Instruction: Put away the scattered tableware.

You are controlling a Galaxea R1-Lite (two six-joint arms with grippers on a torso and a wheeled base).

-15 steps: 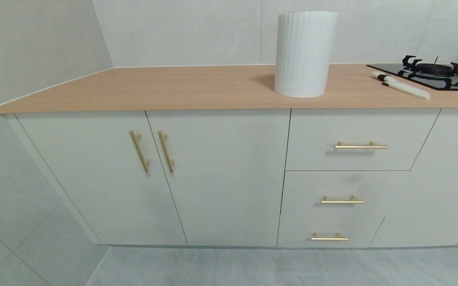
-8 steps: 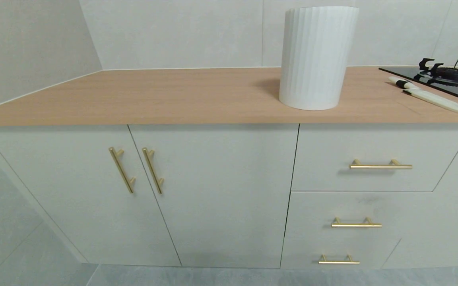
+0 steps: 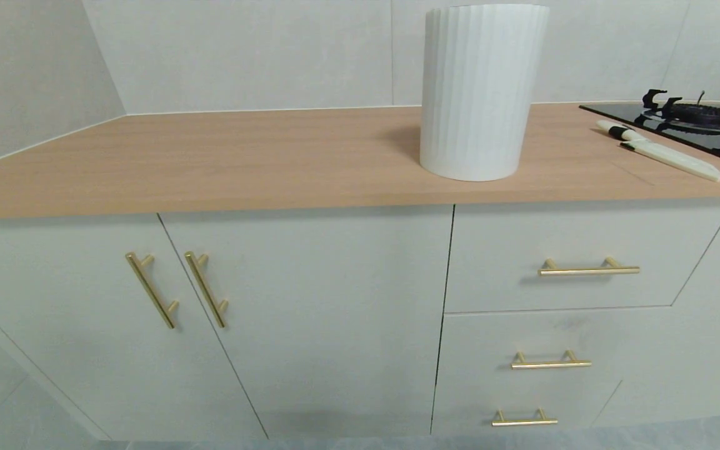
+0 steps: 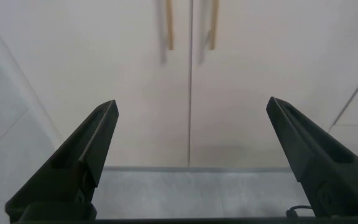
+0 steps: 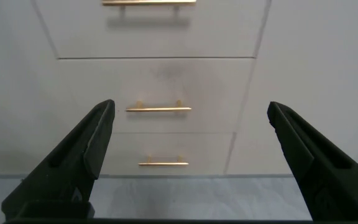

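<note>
Head view showed a white knife (image 3: 660, 153) lying flat on the worktop (image 3: 241, 156) just in front of the stove (image 3: 691, 119), well apart from a tall ribbed white holder (image 3: 479, 94) standing upright. The left end effector (image 4: 190, 107) hung low before the cupboard doors (image 4: 260, 93) and the right end effector (image 5: 190, 107) before the drawers (image 5: 154, 81), each spread wide with nothing between its fingers. The knife looked light, stiff and smooth, probably slippery against the wood, so the end with the black band, apparently the handle, seemed the safer place to pinch it across its width.
</note>
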